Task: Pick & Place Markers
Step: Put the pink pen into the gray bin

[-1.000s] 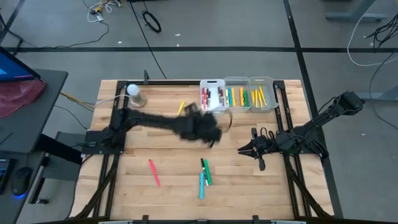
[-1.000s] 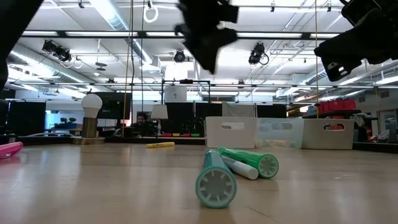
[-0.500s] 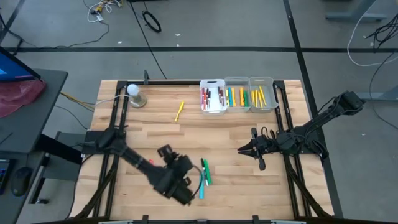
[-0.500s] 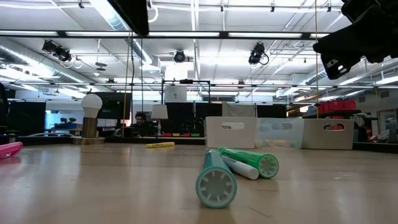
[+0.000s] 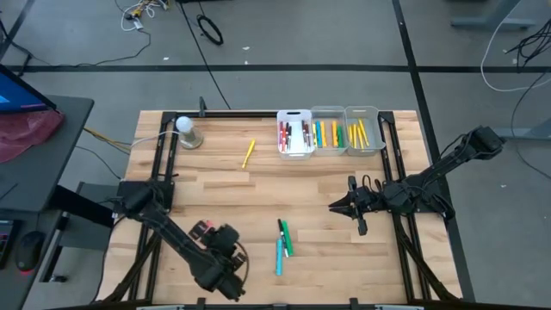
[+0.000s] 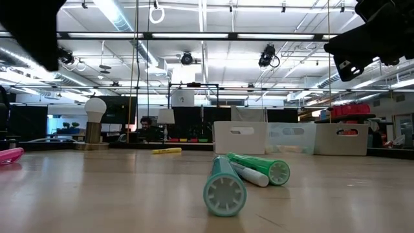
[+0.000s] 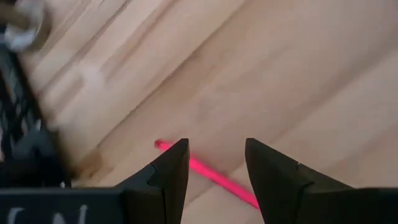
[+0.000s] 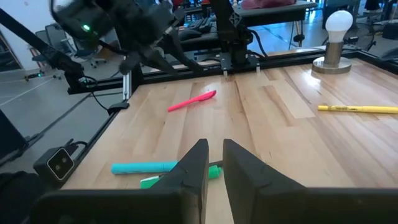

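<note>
A pink marker (image 7: pixel 214 176) lies flat on the wooden table, near its front left. My left gripper (image 7: pixel 214 163) hovers above it, open, slanting down, one finger on each side of it and clear of it. In the high view the left gripper (image 5: pixel 217 243) hides most of that marker. A cyan marker (image 5: pixel 278 256) and a green marker (image 5: pixel 285 237) lie side by side near the table's middle front. A yellow marker (image 5: pixel 249 152) lies farther back. My right gripper (image 5: pixel 336 207) waits at the right, shut and holding nothing.
Three small bins (image 5: pixel 328 130) holding sorted markers stand in a row at the far edge. A lamp with a white bulb (image 5: pixel 186 130) stands at the far left. Black frame rails (image 5: pixel 153 181) run along both table sides. A person sits in the room behind (image 6: pixel 148 124).
My left gripper has swung from beside the bins at the far edge toward the near left of the table. It has sunk a little and rolled about its own axis. It now stands over the pink marker. No marker has moved.
</note>
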Motion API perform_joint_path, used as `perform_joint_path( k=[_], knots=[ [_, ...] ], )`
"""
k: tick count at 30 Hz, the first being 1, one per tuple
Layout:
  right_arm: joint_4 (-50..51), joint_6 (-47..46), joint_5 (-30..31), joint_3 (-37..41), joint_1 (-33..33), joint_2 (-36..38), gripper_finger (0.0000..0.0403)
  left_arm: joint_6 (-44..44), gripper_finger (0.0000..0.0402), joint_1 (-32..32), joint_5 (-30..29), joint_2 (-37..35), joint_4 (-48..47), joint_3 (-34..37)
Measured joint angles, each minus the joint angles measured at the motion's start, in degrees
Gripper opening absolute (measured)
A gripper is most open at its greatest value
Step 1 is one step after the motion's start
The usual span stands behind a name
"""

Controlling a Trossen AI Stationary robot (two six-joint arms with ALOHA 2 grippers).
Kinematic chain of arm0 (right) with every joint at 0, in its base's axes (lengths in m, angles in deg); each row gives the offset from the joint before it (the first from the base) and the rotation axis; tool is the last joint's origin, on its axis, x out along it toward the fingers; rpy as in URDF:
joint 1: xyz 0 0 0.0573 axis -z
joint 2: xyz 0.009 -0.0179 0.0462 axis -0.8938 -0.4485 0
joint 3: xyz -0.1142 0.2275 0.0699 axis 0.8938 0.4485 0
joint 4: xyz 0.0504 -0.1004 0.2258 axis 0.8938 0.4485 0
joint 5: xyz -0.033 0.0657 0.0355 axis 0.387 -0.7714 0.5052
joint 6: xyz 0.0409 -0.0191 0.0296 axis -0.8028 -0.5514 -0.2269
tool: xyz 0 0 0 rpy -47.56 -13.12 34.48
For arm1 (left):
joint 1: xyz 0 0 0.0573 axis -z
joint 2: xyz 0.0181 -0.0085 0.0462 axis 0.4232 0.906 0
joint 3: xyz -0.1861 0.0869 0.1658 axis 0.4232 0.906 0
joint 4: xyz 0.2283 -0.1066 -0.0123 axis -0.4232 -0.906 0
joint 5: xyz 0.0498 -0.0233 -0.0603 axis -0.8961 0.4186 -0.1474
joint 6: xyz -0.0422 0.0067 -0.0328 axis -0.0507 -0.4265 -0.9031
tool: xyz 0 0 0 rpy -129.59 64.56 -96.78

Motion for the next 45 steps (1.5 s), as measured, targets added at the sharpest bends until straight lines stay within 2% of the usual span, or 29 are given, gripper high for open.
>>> perform_joint_path(
  k=[9, 16, 20, 26, 37, 45],
  knots=[
    [-0.07, 0.93, 0.0, 0.0, -0.01, 0.0, 0.0049, -23.98, 0.0177, 4.76, 5.66, -4.71, 0.08, 13.26],
    [-0.09, 0.95, -0.01, 0.0, -0.02, 0.0, 0.0049, -42.0, 0.0242, 6.39, 12.73, -6.77, 1.75, 20.64],
    [-0.13, 0.95, -0.01, 0.0, 0.0, 0.0, 0.0049, -42.62, 0.027, 5.4, 12.92, -6.76, 7.19, 23.23],
    [-0.17, 0.95, -0.01, 0.0, 0.0, 0.0, 0.0049, -42.91, 0.0268, 1.84, 12.69, -6.72, 16.32, 27.59],
    [-0.17, 0.97, 0.04, 0.0, -0.02, 0.0, 0.0049, -41.4, 0.0228, -1.93, 11.08, -7.04, 27.32, 35.13],
    [-0.17, 0.97, 1.5, 0.0, -0.02, 0.0, 0.0049, -40.13, 0.0155, -2.7, 9.73, -6.91, 28.2, 35.23]
  ],
)
